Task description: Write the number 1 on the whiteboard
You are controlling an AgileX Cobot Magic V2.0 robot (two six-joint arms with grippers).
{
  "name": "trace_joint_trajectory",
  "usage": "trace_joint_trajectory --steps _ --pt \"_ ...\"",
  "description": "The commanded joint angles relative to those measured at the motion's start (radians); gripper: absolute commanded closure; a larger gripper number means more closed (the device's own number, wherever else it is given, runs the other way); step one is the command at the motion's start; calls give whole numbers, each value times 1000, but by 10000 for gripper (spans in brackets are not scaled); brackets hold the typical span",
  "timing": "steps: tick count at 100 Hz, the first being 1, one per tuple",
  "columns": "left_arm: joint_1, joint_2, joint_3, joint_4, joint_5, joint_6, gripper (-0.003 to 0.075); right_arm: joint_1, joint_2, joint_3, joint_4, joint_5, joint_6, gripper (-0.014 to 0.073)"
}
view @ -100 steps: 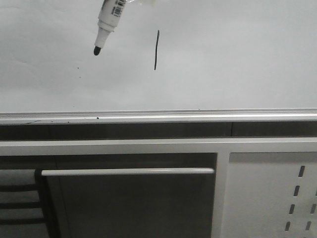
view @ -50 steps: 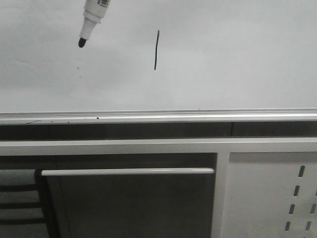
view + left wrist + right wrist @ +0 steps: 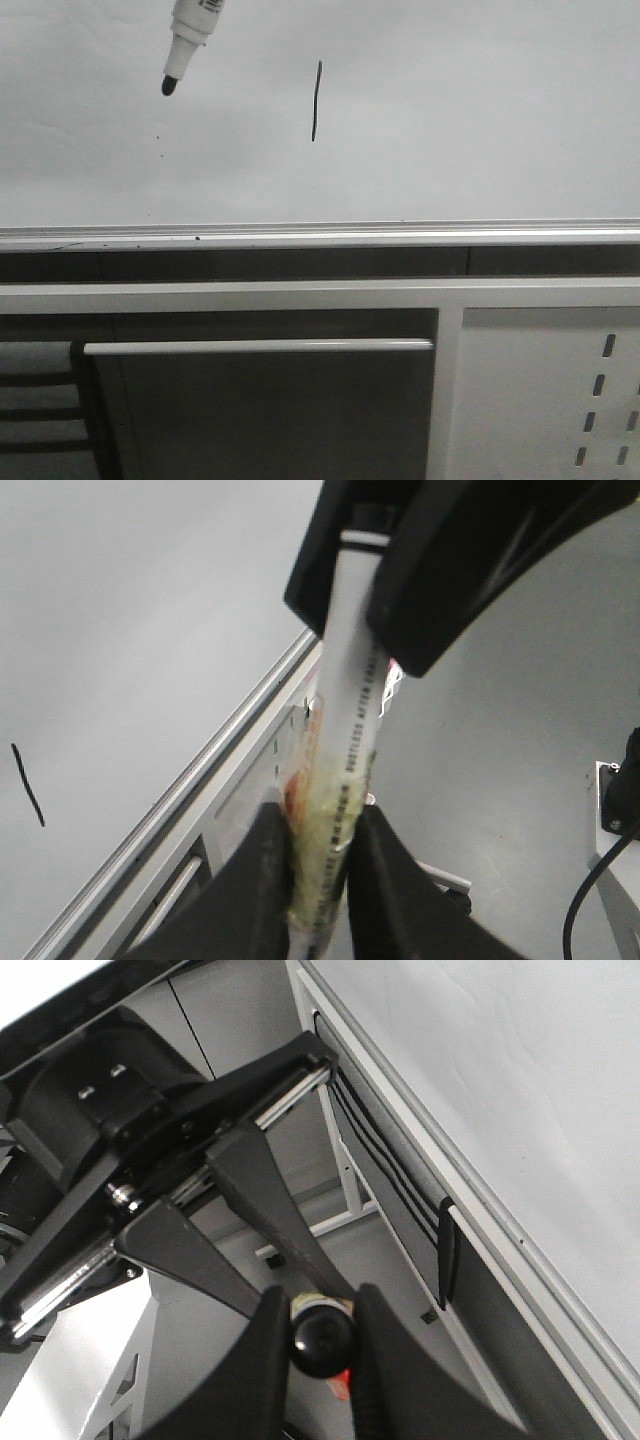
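Note:
The number 1 (image 3: 316, 100) is a thin black stroke on the whiteboard (image 3: 450, 120), also seen in the left wrist view as the number 1 (image 3: 28, 785). A white marker (image 3: 190, 35) hangs at the top left of the front view, its bare black tip (image 3: 169, 87) well left of the stroke; whether it touches the board I cannot tell. My left gripper (image 3: 322, 880) is shut on the marker's barrel (image 3: 350, 700). My right gripper (image 3: 320, 1340) is shut on the marker's black round end (image 3: 320, 1338), and shows as a black body (image 3: 450, 550) in the left wrist view.
A silver rail (image 3: 320, 237) runs along the board's lower edge. Below it are a dark panel with a long metal handle (image 3: 260, 346) and a perforated white panel (image 3: 560, 390). Tiny dark specks (image 3: 158, 138) dot the board under the marker tip.
The marker has moved left and slightly up, away from the stroke, over the last second. In the last half second it has barely moved. The stroke is unchanged.

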Motion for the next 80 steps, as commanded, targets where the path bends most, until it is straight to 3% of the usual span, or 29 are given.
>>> trace_joint_trajectory --steps 1,24,37,54,66,80 --pt "-3 -11 -37 -59 -34 -19 741 0 -18 -35 64 -5 -9 590" --pt "-3 -23 -37 -59 -85 -19 741 -24 -22 -35 64 -46 13 256" --pt "-3 -68 -22 -59 -171 -23 741 -89 -58 -35 64 -78 14 250" --pt "-3 -156 32 -158 -414 -19 741 -201 -126 -33 64 -53 14 251" --pt "-3 -170 40 -173 -559 -19 741 -215 -160 -26 64 -60 14 251" --pt "-3 -136 20 -173 -640 -19 741 -215 -161 -24 71 -56 14 251"
